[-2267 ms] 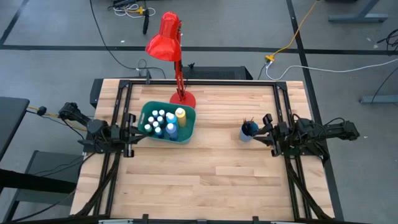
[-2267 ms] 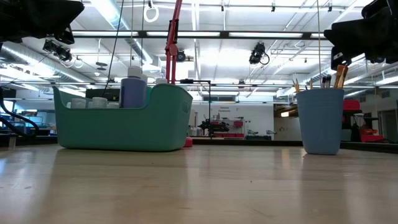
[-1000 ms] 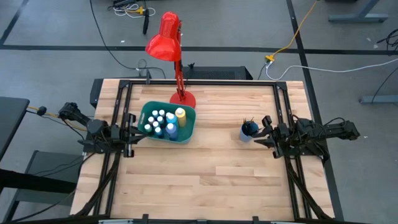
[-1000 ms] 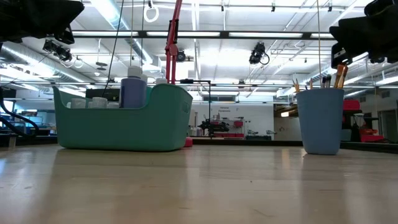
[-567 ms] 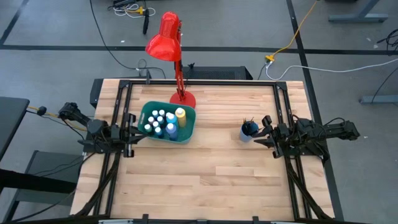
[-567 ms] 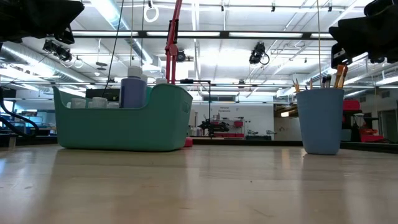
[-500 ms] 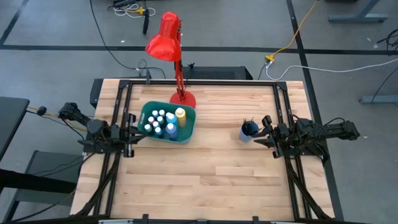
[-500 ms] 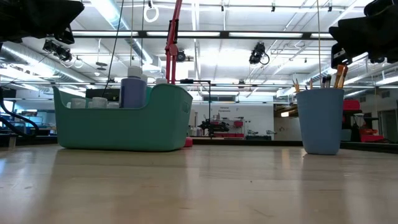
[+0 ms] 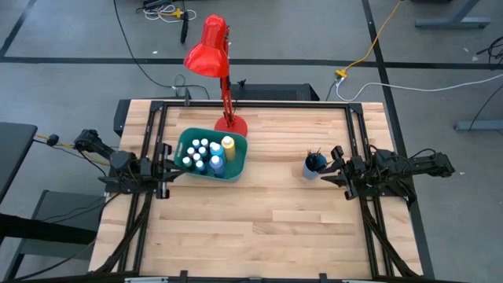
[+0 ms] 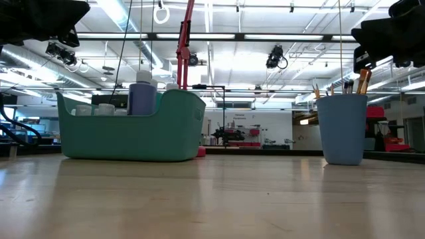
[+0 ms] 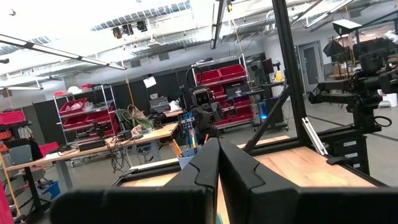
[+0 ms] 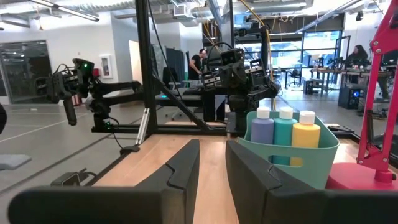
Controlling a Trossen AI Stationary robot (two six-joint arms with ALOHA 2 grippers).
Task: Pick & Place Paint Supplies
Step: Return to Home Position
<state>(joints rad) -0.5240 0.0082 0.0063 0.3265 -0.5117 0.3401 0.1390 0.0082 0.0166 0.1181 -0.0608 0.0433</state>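
Paint bottles (image 9: 206,152) stand packed in the teal bin (image 9: 238,168), just ahead of my left gripper (image 9: 167,167). The yellow bottle (image 9: 228,144) is at the bin's end farthest from those jaws, next to the base of the red lamp (image 9: 209,45). From above the white caps crowd together and I cannot count them surely. At table height the bin's wall hides nearly all of them; only a few caps and one bluish bottle (image 10: 141,96) top the rim. Past my right gripper (image 12: 211,146) I see just three over the near rim: purple, teal and yellow. The rest are behind them.

The brushes (image 9: 315,157) stand in the blue cup (image 9: 312,170), just in front of my right jaws. Their lower halves are hidden inside, so I cannot tell how many there are.

My right jaws stand a little apart with nothing between them. My left jaws are pressed together, empty, pointing across the wooden table (image 9: 259,212) toward the far cup. In the low view both my arms are cut off at the top corners.
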